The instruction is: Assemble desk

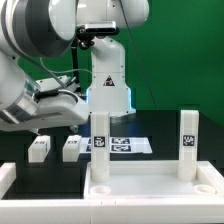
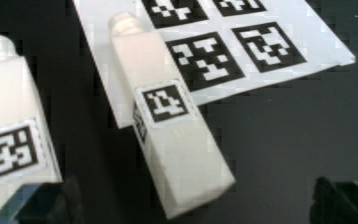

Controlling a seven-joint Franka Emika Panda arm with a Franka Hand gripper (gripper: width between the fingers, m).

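Beside the marker board (image 2: 208, 30), two loose legs (image 2: 5, 110) lie flat.
Gripper (image 2: 185, 200) hovers over the board-side leg (image 2: 172, 130), jaws spread wide, gripping nothing.

Logged marker board (image 1: 128, 146) flat on black desk (image 1: 160, 130), near centre; green curtain (image 1: 175, 50) at 12 o'clock, beyond far edge.

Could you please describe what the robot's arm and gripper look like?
The arm is glossy white, with bulky rounded segments and dark grey bands at the joints. Black cables loop near its wrist. Its base carries a small black warning sticker. The gripper has two dark, blocky fingertips.
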